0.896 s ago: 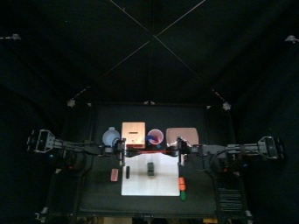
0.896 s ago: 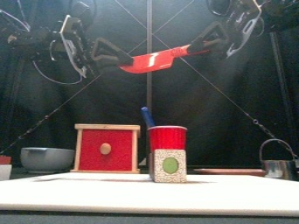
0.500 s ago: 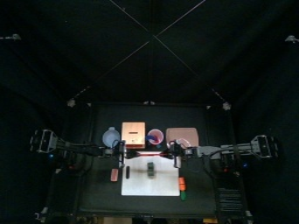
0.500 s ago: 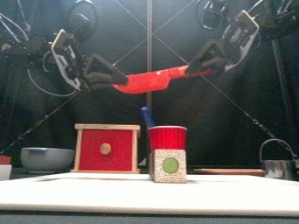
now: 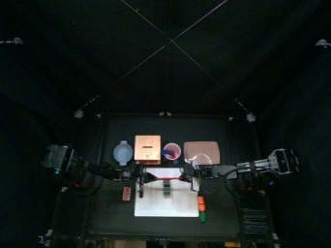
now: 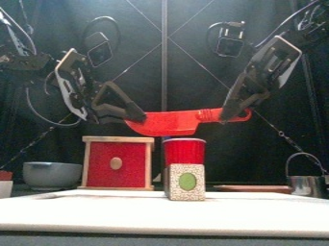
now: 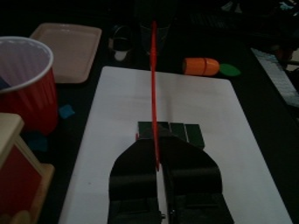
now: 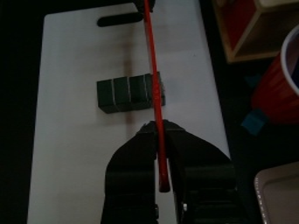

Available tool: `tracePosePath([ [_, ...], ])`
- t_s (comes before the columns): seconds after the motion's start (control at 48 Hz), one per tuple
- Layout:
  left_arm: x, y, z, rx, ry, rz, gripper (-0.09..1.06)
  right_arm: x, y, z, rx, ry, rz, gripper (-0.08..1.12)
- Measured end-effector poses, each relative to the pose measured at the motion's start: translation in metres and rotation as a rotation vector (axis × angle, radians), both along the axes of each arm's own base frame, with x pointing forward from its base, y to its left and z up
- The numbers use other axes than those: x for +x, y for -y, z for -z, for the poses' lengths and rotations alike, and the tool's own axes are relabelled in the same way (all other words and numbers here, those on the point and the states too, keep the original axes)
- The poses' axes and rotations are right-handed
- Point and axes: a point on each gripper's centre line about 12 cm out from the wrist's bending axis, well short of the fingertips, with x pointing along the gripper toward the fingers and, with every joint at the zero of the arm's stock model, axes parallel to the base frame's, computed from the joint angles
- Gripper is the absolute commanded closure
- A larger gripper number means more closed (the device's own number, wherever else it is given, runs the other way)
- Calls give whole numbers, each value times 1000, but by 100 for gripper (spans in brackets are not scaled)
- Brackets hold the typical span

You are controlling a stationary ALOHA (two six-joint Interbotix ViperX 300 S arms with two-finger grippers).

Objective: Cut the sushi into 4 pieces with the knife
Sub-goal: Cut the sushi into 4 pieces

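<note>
Both arms meet over the table centre with the knife (image 6: 174, 120) slung level between them. Left gripper (image 6: 125, 111) is pinched closed on the blade end; right gripper (image 6: 240, 113) is pinched closed on the handle end (each wrist view shows the jaws tight on the thin red edge, no gap). The knife is in the air, clear of everything under it. Sushi (image 7: 170, 132) lies on the board (image 7: 122, 101) as a short row of dark green blocks, touching one another. From both wrist cameras the blade edge runs across the row, nearer one end than its middle. In the front view the roll shows end-on, pale with a green centre, standing before the cup (image 6: 184, 152) and well beneath the blade. Behind the board, in a row: bowl (image 5: 123, 151), box (image 5: 147, 150), cup, tray (image 5: 200, 151). A toy (image 7: 201, 65) carrot lies just off the board.
</note>
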Motion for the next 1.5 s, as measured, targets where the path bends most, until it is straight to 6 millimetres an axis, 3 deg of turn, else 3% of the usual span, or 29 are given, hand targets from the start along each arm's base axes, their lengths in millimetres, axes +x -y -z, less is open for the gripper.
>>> tracePosePath([
  [0.333, 3, 3, 16, 1, -45, 2, 77, 4, -1, 24, -6, -75, -4, 90],
  [0.833, 8, 4, 31, 5, -75, 0, 77, 4, 0, 40, -8, -124, -1, 90],
  [0.979, 8, 6, 40, 6, -100, 5, 77, 5, 0, 42, 1, -132, 8, 90],
  [1.083, 10, 6, 53, 10, -138, 5, 77, 7, 0, 57, -12, -173, -4, 90],
  [1.5, 9, 1, 73, 4, -190, -35, 77, 9, 1, 74, -6, -224, 6, 90],
])
